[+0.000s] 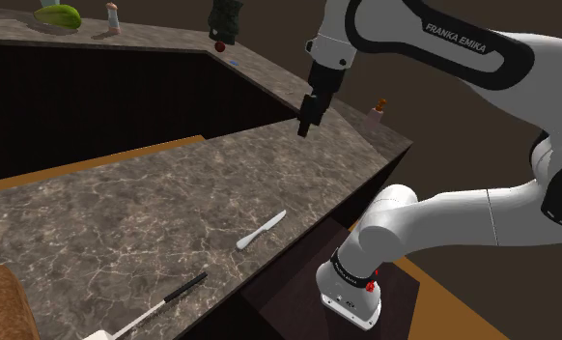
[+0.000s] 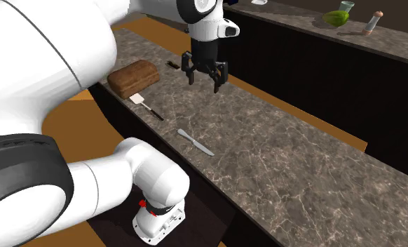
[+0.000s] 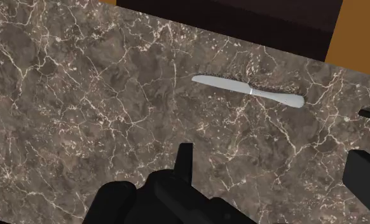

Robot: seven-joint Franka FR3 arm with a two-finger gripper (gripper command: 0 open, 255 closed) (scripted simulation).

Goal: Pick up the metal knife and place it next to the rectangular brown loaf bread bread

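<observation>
Hovering above the counter, gripper spread wide, holding nothing.
Yet to reach the knife, flat near the counter's edge, well apart from the loaf; could slip off the thin blade or shove it overboard.

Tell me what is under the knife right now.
The knife lies flat on the dark veined counter; nothing else shows beneath it. The strip of counter directly below its blade and handle is covered. The tool hangs open above the counter, apart from it.
</observation>
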